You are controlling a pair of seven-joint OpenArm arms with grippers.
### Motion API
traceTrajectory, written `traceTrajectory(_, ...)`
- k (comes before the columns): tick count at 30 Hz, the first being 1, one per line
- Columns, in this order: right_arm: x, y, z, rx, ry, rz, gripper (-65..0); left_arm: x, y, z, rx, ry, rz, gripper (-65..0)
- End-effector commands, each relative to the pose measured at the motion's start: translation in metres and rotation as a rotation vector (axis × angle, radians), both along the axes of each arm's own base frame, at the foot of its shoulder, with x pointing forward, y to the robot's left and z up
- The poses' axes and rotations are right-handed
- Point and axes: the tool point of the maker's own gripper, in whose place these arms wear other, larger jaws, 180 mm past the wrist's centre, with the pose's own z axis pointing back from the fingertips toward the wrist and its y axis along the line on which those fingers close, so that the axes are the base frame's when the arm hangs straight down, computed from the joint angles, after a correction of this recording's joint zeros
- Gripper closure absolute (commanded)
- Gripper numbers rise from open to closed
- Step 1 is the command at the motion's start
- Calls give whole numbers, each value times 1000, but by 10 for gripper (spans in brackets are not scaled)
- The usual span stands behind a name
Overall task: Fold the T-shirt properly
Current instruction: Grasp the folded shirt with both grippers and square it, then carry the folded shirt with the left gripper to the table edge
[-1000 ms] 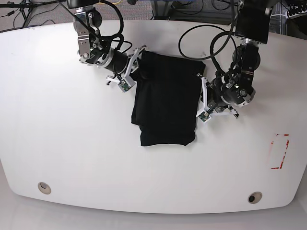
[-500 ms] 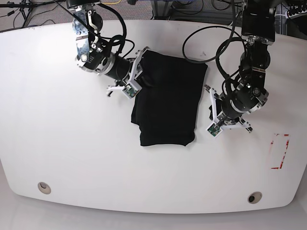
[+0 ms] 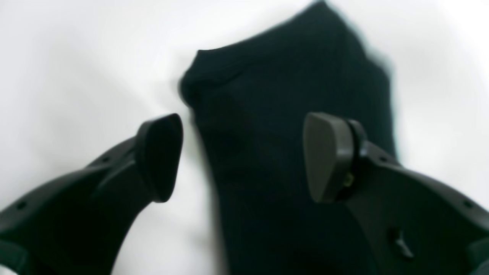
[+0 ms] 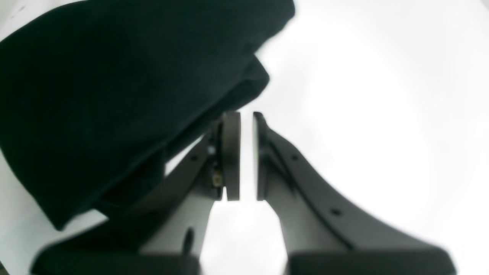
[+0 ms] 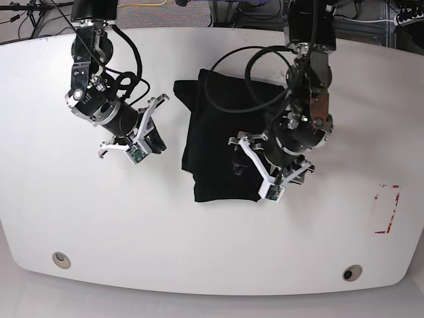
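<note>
A robotics lab: white table [image 5: 212, 252], cables [image 5: 30, 16], tripod legs behind.

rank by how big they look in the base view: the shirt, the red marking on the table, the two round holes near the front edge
1. shirt, by far the largest
2. red marking
3. left hole and right hole, which look about alike

White table [image 5: 199, 252]; red marking [image 5: 386, 209] near its edge; grey floor, cables [image 5: 26, 16] behind table.

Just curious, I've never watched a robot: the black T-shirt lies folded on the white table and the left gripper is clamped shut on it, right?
Not quite. The left gripper is open, jaws spread above the T-shirt, as the left wrist view shows. The T-shirt does lie folded on the white table.
</note>
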Motion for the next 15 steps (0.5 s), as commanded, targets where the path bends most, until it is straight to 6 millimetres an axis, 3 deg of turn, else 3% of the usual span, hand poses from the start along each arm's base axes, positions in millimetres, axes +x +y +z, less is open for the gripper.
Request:
traceTrajectory(1, 7, -4, 16, 12, -55, 0, -48, 1, -22, 9, -60, -51, -27, -451)
traceTrajectory(8, 6, -5, 14, 12, -49, -3, -48, -12, -52, -20, -114, -25, -66, -401)
traceTrajectory(15, 4, -6, 12, 12, -41, -6, -48, -29, -65, -61, -74, 14, -95, -388)
